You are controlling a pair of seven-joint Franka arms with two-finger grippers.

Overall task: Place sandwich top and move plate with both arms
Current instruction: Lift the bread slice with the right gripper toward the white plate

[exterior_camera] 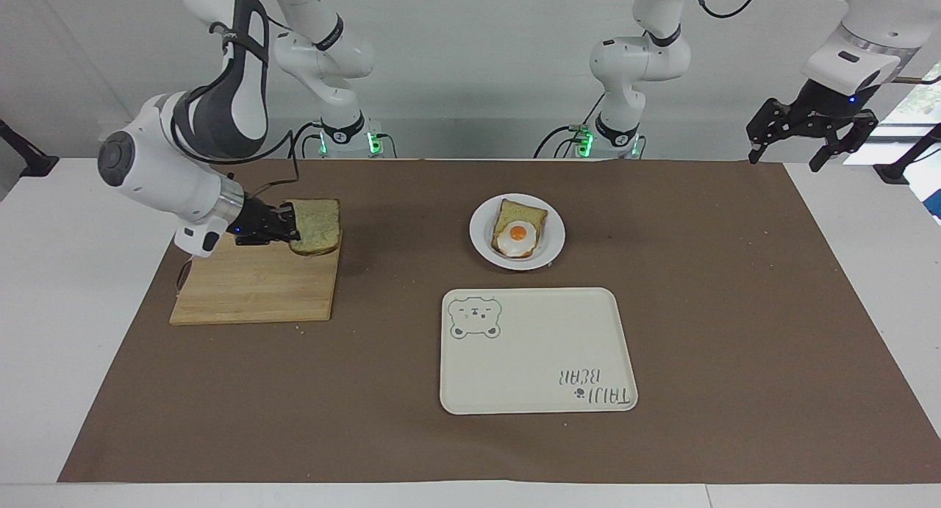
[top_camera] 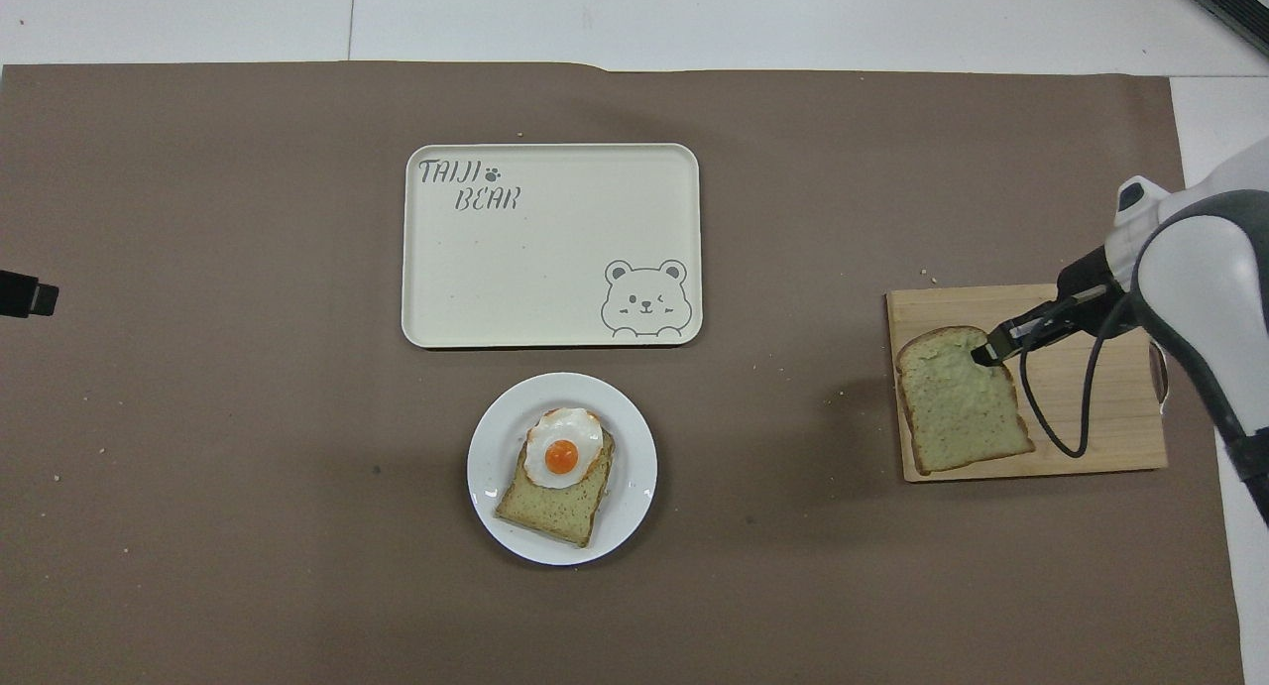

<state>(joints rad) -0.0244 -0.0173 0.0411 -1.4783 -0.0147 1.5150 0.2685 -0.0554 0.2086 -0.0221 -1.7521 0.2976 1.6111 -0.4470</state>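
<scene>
Bread (exterior_camera: 316,226) hangs over the board (exterior_camera: 253,287), pinched at one edge by the right gripper (exterior_camera: 288,225). Toward the left arm's end from the board sits the plate (exterior_camera: 553,229). Left gripper (exterior_camera: 801,137) waits, fingers spread, past that end.

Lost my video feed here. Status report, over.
Right gripper shut on the sandwich top, lifted over the cutting board. Left gripper open, waiting high off the mat's corner. Plate with egg toast uncovered; path clear.
</scene>
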